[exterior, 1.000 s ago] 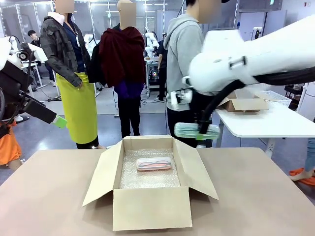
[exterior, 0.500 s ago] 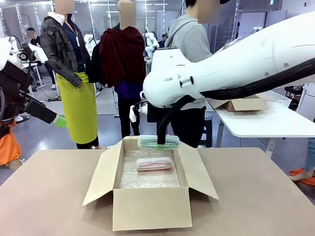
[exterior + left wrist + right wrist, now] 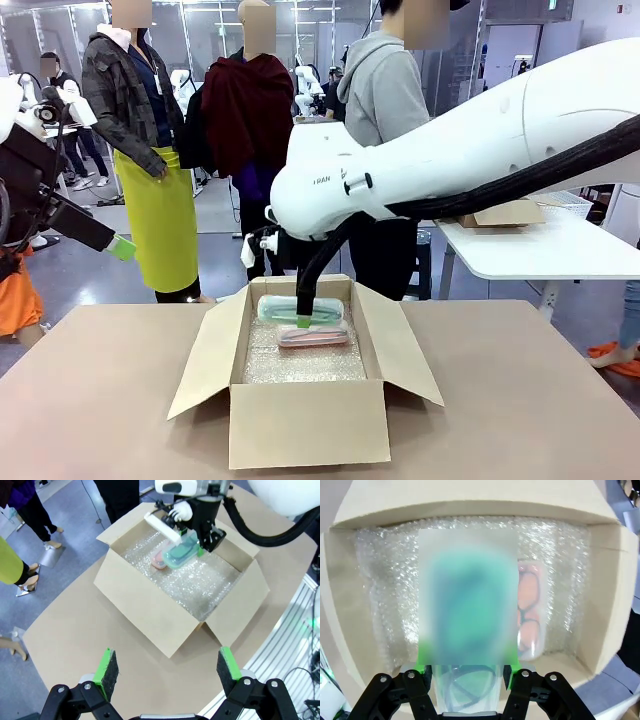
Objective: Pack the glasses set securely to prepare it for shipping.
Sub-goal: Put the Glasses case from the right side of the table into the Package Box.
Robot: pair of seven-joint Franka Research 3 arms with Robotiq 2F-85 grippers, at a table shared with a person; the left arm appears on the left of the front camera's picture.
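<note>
Green case (image 3: 280, 308) hangs clamped in the right end effector (image 3: 303, 322) in the front view, low inside the open box (image 3: 310, 425), at 12 o'clock of the pink case (image 3: 313, 337); the pink case lies on the bubble wrap (image 3: 300, 368) lining the box floor; whether the two cases touch I cannot tell; the box stands mid-counter (image 3: 90, 400).

From the left wrist, the left end effector (image 3: 166, 666) is spread wide and empty, above the counter at 6 o'clock of the box.

From the right wrist, the pads (image 3: 423, 660) grip the green case's middle; the far part of it is blurred; the pink case lies at 3 o'clock, just beside it.

Step in hand, I judge: placing the second case; the next move calls for lowering it onto the bubble wrap parallel to the pink case, then letting go without nudging its neighbour.
</note>
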